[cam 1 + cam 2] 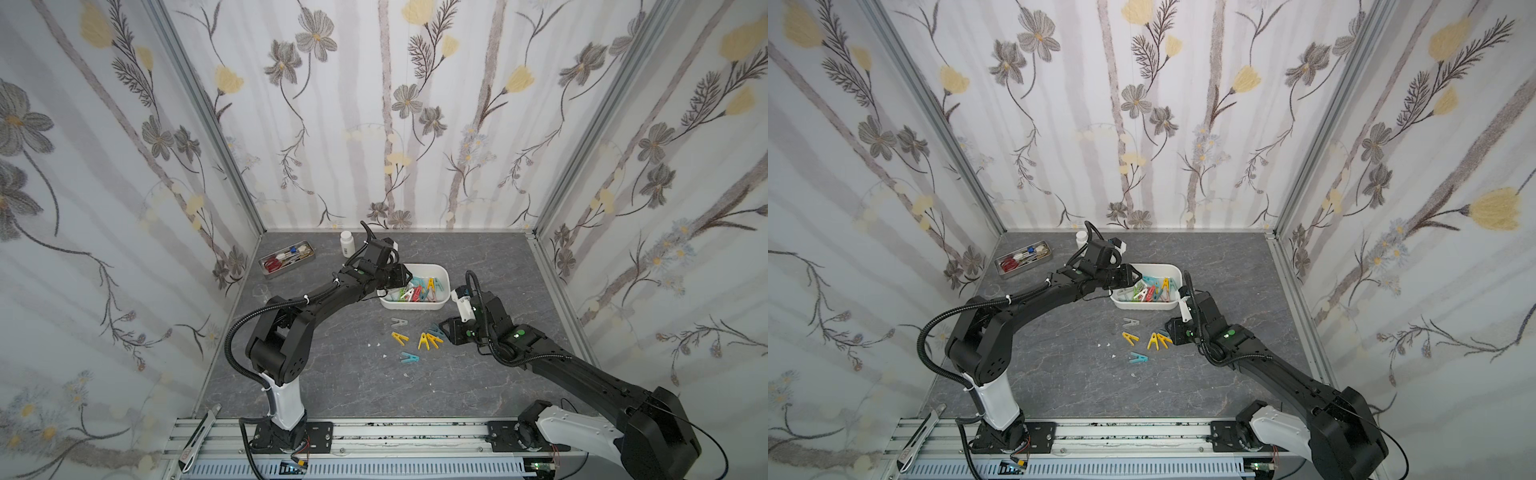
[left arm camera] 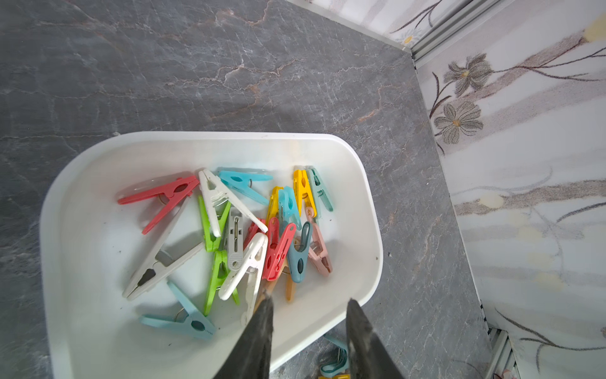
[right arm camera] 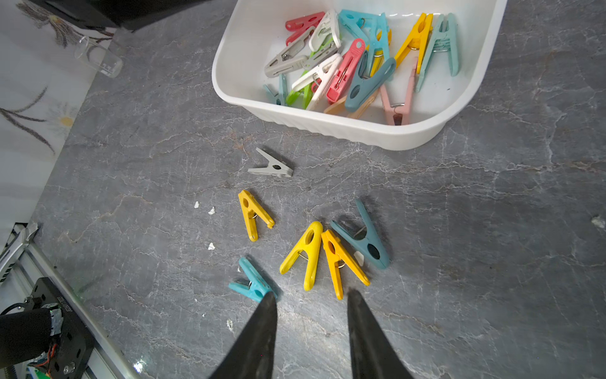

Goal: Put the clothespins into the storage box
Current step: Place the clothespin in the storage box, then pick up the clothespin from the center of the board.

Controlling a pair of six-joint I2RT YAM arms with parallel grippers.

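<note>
We're over the left end of the storage box (image 2: 196, 136) with the left end effector (image 2: 310, 299). Its two dark fingers are a moderate gap apart and there's nothing between them. Below them a jumble of clothespins (image 2: 249, 229) lies in the box: red, white, green, grey, teal, yellow, pink, piled mostly toward one side.

In both top views the box (image 1: 415, 306) (image 1: 1144, 306) sits mid-table, slightly toward the back. Six clothespins lie loose on the grey marbled table (image 1: 332, 374) in front of it.

The right end effector (image 3: 311, 293) hangs just to the right of that loose group. Its fingers are parted about as far as the left's, and it's gripping nothing. From its wrist we see:
- the grey clothespin (image 3: 272, 167), nearest the box;
- a yellow clothespin (image 3: 254, 215), on its own;
- a yellow pair (image 3: 305, 254), side by side and touching;
- a dark teal clothespin (image 3: 364, 236), right against the pair;
- a light teal clothespin (image 3: 251, 285), by one fingertip.

A few white crumbs (image 3: 211, 210) dot the table nearby. At the back left are a metal tray (image 1: 286, 258) and a white bottle (image 1: 347, 243).
</note>
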